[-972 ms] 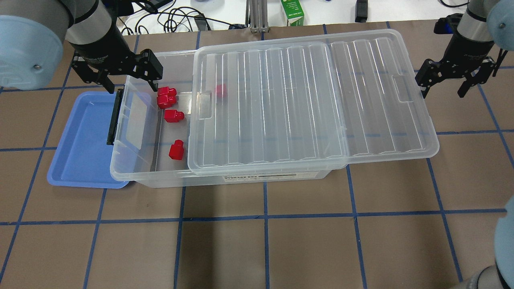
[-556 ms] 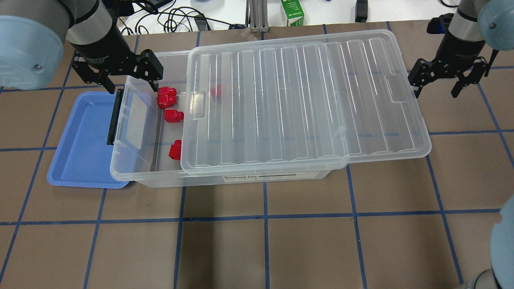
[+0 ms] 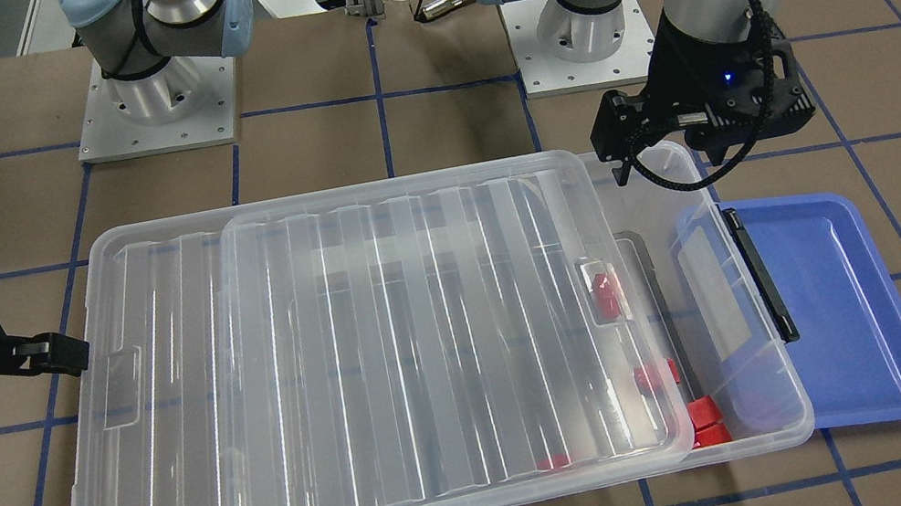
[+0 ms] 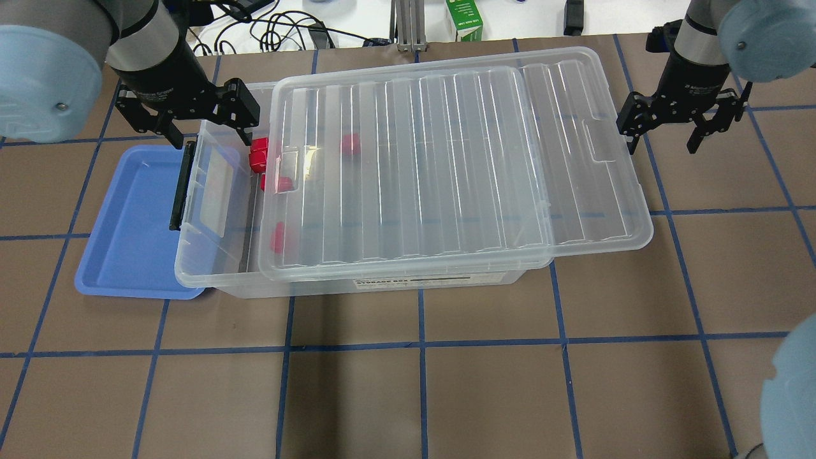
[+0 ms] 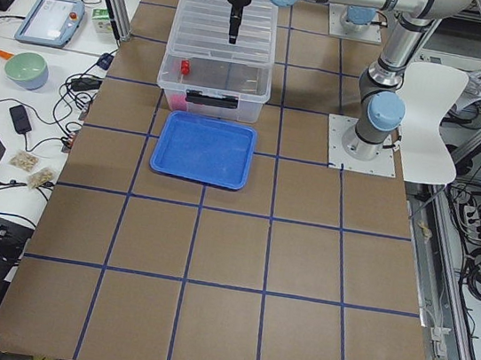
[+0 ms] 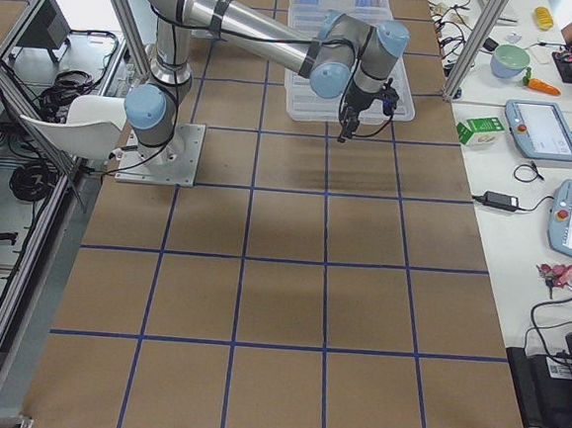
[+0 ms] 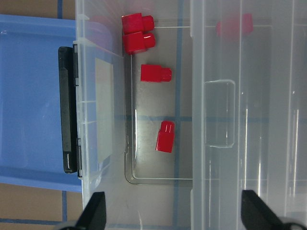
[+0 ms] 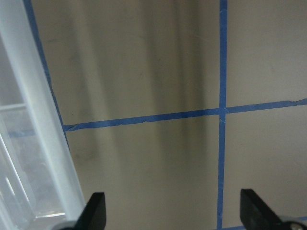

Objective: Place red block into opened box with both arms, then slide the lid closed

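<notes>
Several red blocks lie inside the see-through box (image 4: 191, 275): two stacked at its far left (image 4: 257, 157), one beside them (image 7: 156, 74), one nearer the front (image 7: 165, 136), and one under the lid (image 4: 349, 144). The ribbed lid (image 4: 446, 166) rests on the box, overhanging its right end, with a strip at the left uncovered. My left gripper (image 4: 209, 134) hovers open above that uncovered strip, holding nothing. My right gripper (image 4: 663, 145) is open at the lid's right short edge, one finger (image 3: 56, 355) against the rim by the tab recess.
A blue tray (image 4: 127, 223) lies partly under the box's left end, beside the black bar (image 4: 182, 185). A green carton (image 4: 464, 22) and cables sit beyond the table's far edge. The brown table has a blue tape grid.
The lid has slid left across the box, still covering only one red block. My right gripper moved left with its edge. The left gripper stayed put.
</notes>
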Tool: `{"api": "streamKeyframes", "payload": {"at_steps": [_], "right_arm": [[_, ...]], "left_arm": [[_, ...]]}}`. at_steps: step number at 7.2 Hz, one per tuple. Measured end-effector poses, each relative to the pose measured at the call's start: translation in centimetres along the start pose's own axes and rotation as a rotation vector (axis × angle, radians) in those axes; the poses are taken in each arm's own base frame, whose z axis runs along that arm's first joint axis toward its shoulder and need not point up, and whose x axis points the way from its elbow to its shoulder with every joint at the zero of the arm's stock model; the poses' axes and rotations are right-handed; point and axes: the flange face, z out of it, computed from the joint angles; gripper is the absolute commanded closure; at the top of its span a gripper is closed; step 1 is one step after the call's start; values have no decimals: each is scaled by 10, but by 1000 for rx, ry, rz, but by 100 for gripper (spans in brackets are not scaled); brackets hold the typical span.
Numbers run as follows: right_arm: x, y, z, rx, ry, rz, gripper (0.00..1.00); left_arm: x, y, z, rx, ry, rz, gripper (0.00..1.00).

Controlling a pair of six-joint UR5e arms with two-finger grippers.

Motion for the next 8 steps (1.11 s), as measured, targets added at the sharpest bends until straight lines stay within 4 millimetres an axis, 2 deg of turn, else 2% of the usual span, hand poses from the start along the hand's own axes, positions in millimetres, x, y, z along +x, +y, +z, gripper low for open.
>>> {"api": "streamKeyframes", "payload": {"at_steps": [5, 8], "right_arm": [[-59, 3, 5, -4, 1, -14, 0], [-69, 4, 4, -2, -20, -18, 0]], "left_arm": [[1, 0, 0, 1, 1, -2, 0], [1, 0, 1, 0, 1, -4, 0]]}}
